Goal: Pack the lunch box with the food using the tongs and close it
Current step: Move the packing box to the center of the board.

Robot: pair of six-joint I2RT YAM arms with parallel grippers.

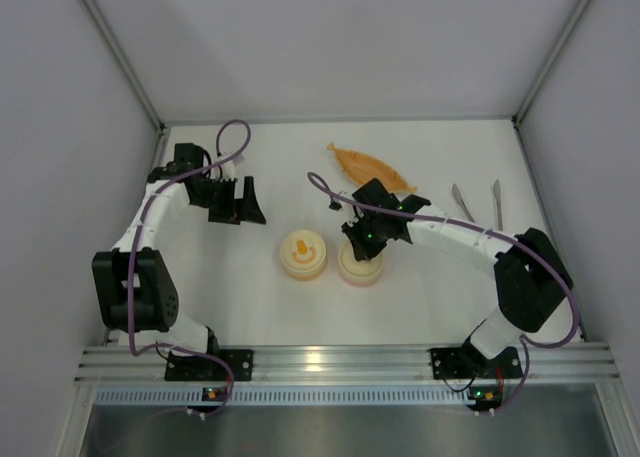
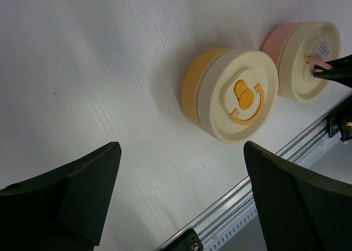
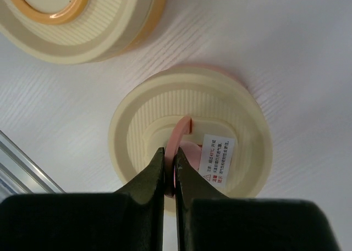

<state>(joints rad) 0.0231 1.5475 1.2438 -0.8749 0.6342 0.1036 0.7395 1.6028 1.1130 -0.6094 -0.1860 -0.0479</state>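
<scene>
Tongs (image 1: 463, 204) well apart; right gripper (image 3: 169, 155) pinches pink lid handle (image 3: 179, 131).

Top camera sits high at six o'clock, looking steeply down on the whole table (image 1: 430, 167). Left wrist skims low toward four o'clock, yellow box (image 2: 228, 94) mid-range. Right wrist stares straight down, tight on the pink box (image 3: 148, 124). All three share both boxes.
</scene>
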